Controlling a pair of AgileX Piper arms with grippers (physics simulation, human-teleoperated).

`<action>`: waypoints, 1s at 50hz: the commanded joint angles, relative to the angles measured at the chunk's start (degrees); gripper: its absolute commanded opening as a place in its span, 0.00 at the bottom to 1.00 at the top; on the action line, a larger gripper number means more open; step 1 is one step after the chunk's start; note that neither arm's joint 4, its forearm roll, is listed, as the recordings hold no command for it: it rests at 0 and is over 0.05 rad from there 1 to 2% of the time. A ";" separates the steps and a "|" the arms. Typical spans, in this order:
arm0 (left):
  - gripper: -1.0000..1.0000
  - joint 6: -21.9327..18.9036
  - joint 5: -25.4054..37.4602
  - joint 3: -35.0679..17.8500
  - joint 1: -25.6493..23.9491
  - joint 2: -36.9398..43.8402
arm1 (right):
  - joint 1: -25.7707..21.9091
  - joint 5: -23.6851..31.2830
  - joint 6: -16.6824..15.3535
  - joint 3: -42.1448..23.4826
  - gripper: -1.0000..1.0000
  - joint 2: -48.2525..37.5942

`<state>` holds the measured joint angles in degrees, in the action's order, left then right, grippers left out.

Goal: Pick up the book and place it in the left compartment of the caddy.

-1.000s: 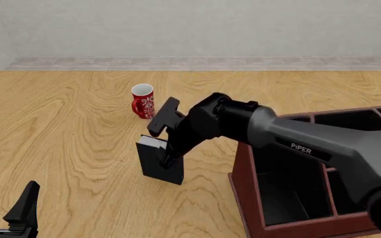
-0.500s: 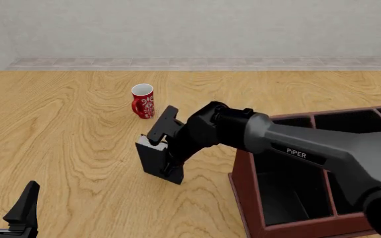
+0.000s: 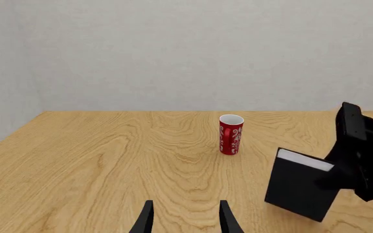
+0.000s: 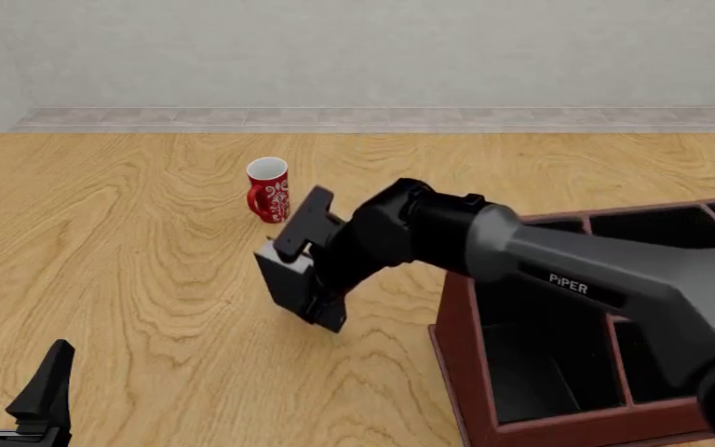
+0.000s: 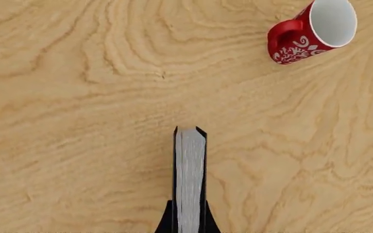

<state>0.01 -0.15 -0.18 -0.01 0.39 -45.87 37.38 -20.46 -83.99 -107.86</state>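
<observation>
Down at the near left corner of the surface the left pincer just sits there with its fingers apart, holding nothing, well away from everything. Makes sense, it isn't needed for this one.

Further along, a red mug stands upright toward the far side, just bystander clutter as far as I can tell.

Then the action: the book is clamped in the right pincer, fingers closed on its two covers, white page edge facing up. It's tilted, and its lower corner looks lifted clear of the wood, though only barely. Gripping it by the flat sides keeps it thin-edge-down, which is how I'd want it for a narrow slot.

Over by the near right corner is the caddy. Its left compartment, the long undivided black one, is empty and beside the book, so I'd guess more lift, then a swing right.
</observation>
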 commanded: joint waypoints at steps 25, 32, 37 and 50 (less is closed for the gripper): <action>1.00 0.00 0.00 0.00 0.00 0.01 | -1.31 4.89 2.95 -0.43 0.00 9.62; 1.00 0.00 0.00 0.00 0.00 0.01 | -1.51 5.53 3.25 0.64 0.00 12.00; 1.00 -0.01 0.00 0.00 -0.01 0.00 | -1.99 5.62 4.12 1.40 0.00 13.30; 1.00 -0.02 0.00 0.00 0.00 0.01 | -2.89 5.75 5.86 4.02 0.00 16.91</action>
<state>0.01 -0.15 -0.18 -0.01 0.39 -48.34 43.02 -16.94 -81.11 -93.83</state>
